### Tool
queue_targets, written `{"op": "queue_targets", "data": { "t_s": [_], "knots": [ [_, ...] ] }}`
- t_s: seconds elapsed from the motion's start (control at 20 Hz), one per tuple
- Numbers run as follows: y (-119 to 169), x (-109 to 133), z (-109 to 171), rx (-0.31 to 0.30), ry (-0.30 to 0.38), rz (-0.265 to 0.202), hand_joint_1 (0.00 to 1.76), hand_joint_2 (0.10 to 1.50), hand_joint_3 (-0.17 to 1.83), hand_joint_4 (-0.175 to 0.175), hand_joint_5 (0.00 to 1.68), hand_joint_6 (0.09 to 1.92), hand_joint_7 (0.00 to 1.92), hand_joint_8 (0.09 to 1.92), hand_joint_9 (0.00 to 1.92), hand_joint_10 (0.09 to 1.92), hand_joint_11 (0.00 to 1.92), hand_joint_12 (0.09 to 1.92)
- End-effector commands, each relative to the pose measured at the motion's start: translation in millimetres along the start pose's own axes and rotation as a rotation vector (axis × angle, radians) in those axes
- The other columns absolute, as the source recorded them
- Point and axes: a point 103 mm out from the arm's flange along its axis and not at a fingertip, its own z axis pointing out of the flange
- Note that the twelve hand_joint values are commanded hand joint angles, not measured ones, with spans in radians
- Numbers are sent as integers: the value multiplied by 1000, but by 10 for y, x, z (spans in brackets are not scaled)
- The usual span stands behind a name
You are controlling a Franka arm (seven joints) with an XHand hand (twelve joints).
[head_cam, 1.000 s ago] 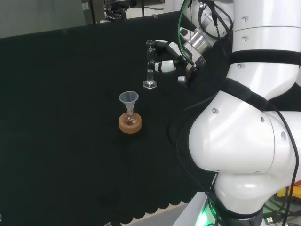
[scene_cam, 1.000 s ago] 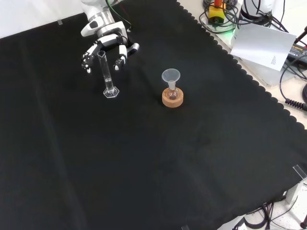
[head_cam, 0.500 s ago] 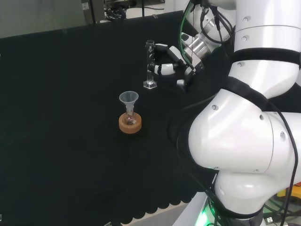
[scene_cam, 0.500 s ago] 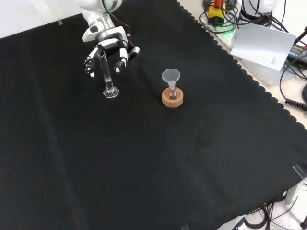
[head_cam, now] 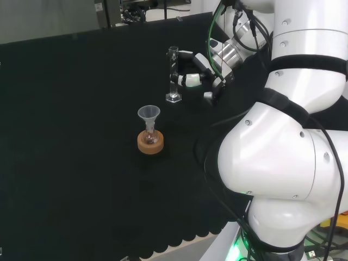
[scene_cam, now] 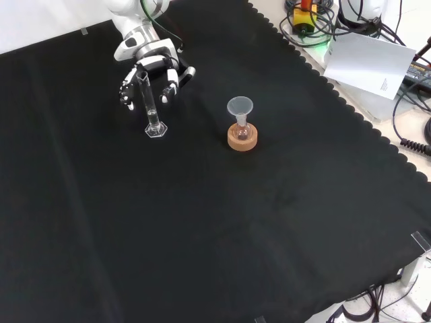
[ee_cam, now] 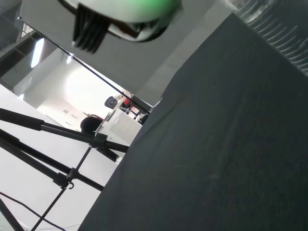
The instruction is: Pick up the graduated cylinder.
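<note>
The graduated cylinder (head_cam: 173,73) stands upright on its flat clear base on the black cloth (head_cam: 65,109), toward the far edge of the cloth, about midway across the picture, in the head view and near the top left in the front view (scene_cam: 151,104). In the wrist view a strip of its clear wall with fine measuring lines (ee_cam: 269,21) shows very close; no figures can be read on it. No other writing on the task's things can be made out.

The hand (head_cam: 198,70) is at the upper half of the cylinder. In the head view it lies just to the right of the tube, with fingers (head_cam: 185,54) reaching toward it. In the front view the hand (scene_cam: 151,67) comes from above and its fingers hang down on both sides of the tube, relaxed and spread. Whether any finger touches the glass cannot be told; none is plainly curled round it, and the base rests on the cloth.

One cylinder stands on the cloth, and one small flask (head_cam: 150,136) with a grey funnel (head_cam: 148,114) in its neck, sitting in one cork ring (head_cam: 150,144). The flask stands apart from the cylinder, nearer the camera in the head view and to the right in the front view (scene_cam: 242,131).
</note>
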Motion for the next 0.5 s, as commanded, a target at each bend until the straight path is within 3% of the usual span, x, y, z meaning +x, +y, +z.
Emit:
{"op": "queue_targets", "data": {
  "t_s": [0.05, 0.5],
  "knots": [
    [-9, -11, 8, -1, 13, 2, 1028, 613, 675, -19, 633, 99, 555, 576, 769, 486, 535, 1232],
    [-5, -29, 26, 2, 20, 6, 1032, 624, 664, -17, 664, 130, 586, 570, 813, 462, 582, 1205]
  ]
}}
